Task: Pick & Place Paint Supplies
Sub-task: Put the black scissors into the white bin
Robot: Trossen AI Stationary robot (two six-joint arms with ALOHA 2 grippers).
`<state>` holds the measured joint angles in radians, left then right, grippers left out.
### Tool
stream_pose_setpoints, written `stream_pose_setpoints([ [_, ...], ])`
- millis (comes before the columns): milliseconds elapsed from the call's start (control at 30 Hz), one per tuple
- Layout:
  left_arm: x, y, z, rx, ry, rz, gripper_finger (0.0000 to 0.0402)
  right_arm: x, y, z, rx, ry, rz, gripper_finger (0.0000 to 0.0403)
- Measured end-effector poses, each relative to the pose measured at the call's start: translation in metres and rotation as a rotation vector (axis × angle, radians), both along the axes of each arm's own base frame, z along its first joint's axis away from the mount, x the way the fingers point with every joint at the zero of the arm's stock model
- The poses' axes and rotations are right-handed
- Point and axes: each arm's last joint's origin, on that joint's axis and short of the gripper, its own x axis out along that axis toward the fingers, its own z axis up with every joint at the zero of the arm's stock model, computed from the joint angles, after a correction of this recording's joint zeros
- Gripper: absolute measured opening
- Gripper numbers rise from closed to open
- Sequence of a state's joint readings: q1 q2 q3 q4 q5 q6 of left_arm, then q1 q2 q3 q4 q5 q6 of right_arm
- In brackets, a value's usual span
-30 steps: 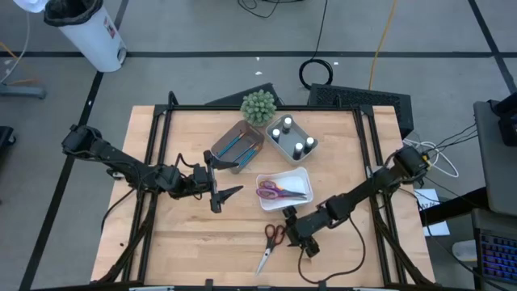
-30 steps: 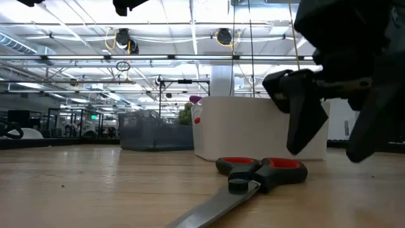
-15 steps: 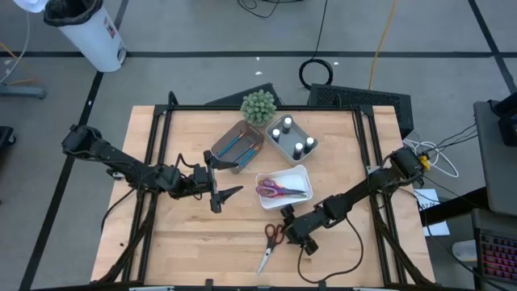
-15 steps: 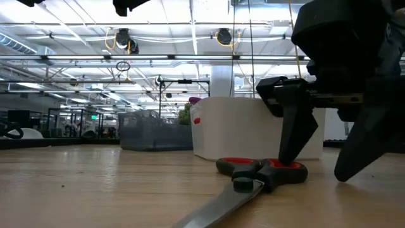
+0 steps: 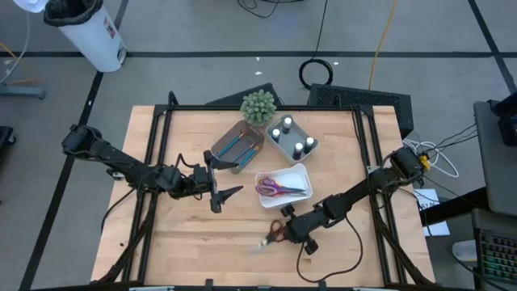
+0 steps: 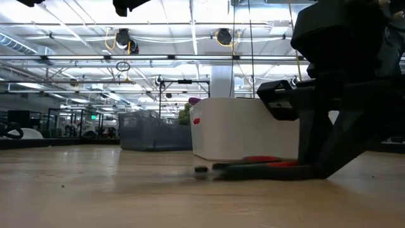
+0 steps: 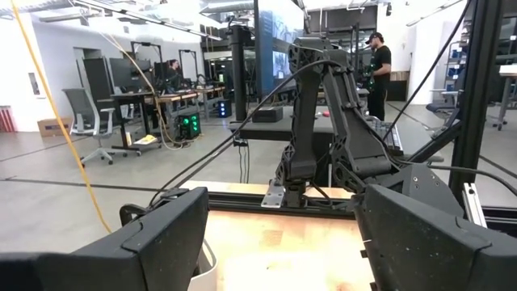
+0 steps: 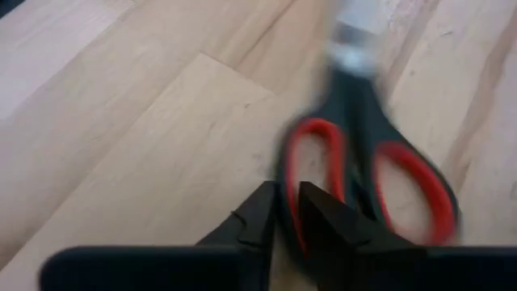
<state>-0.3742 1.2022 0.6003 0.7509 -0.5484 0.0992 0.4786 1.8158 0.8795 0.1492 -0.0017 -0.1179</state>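
the red-handled scissors (image 8: 363, 178) are smeared by motion blur in the right wrist view, their blade running off the picture's edge. from above, their blade is only a faint pale streak (image 5: 265, 242) on the table. in the low view the right gripper (image 6: 319, 170) covers part of the handles, and the arm above it is cut by the frame. whether the fingertips (image 8: 319, 212) truly pinch a handle loop cannot be told.
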Motion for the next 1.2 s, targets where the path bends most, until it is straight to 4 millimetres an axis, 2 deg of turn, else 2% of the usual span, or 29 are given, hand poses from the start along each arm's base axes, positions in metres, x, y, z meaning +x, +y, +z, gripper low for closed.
stream_pose_setpoints([
  [233,0.000,0.000,-0.001,0.000,0.008,0.000,0.0340,-0.001,0.001,-0.001,0.033,0.022,0.027,0.0015],
  [533,0.000,0.000,-0.002,0.003,0.016,0.000,0.0340,-0.001,0.002,0.000,0.054,0.023,0.015,0.0012],
  [767,0.000,0.000,-0.002,0.003,0.016,0.000,0.0340,0.000,0.003,0.021,0.112,-0.071,0.022,0.0011],
  [967,0.000,0.000,-0.002,0.003,0.020,0.000,0.0340,0.001,0.002,0.043,0.216,-0.126,-0.051,0.0010],
  [1200,0.000,0.000,-0.002,-0.006,0.019,-0.001,0.0340,-0.003,-0.011,0.078,0.288,-0.194,-0.117,0.0011],
])
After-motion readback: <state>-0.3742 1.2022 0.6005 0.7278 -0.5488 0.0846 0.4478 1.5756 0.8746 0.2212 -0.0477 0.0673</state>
